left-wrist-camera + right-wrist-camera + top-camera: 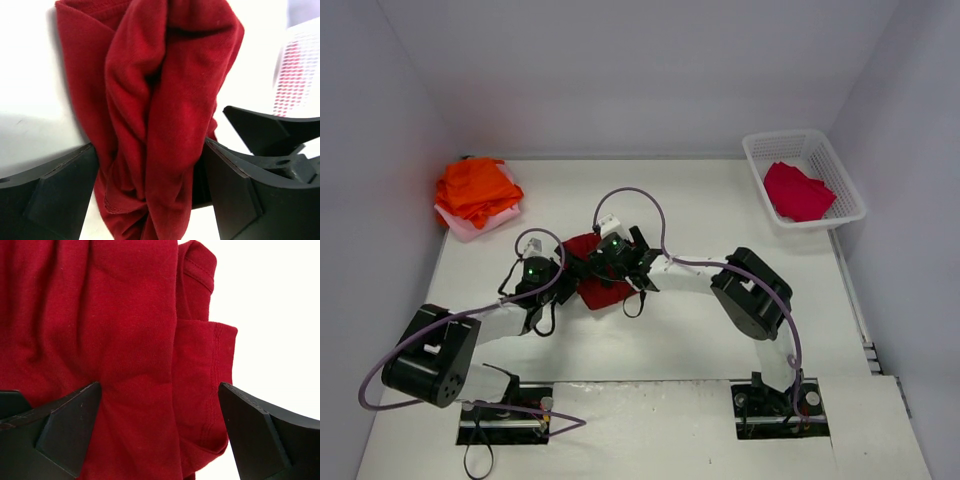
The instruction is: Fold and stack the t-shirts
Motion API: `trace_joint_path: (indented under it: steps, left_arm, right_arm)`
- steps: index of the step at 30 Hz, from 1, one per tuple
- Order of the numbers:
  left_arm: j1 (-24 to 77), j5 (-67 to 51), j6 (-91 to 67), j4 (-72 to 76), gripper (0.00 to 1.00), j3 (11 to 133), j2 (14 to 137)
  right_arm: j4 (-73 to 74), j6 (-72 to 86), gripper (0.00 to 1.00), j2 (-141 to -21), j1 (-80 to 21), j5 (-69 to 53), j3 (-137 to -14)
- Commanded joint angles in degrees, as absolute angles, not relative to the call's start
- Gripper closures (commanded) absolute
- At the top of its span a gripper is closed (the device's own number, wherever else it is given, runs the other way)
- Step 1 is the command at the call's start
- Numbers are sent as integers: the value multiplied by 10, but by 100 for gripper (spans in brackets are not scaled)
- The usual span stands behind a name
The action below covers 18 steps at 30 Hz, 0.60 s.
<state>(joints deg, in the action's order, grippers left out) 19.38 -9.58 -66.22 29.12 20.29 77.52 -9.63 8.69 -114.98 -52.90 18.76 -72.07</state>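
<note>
While wide, left end effector (pixel 150 145) and right end effector (pixel 160 385) astride red t-shirt (pixel 165 75) edges.

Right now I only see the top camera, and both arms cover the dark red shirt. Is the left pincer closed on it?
Observer: No. The left wrist view shows the left pincer open, with the dark red shirt bunched in long folds that fill the gap between its fingers.
Operator: And the right pincer?
Observer: The right pincer is open wide too. It straddles a flatter part of the same shirt, and the sleeve hem runs just inside one finger.
</note>
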Motion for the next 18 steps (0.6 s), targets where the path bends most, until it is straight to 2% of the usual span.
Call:
trace_joint_path:
  steps: [1,18]
  left_arm:
    - [192,-103,-691,323,21,168,836]
    - [196,-142,-735,539,21,148,1026]
  right_arm:
    - [-86,72,0,-1149,-518,216,-714]
    - [-81,62,0,-1153,-504,221,-723]
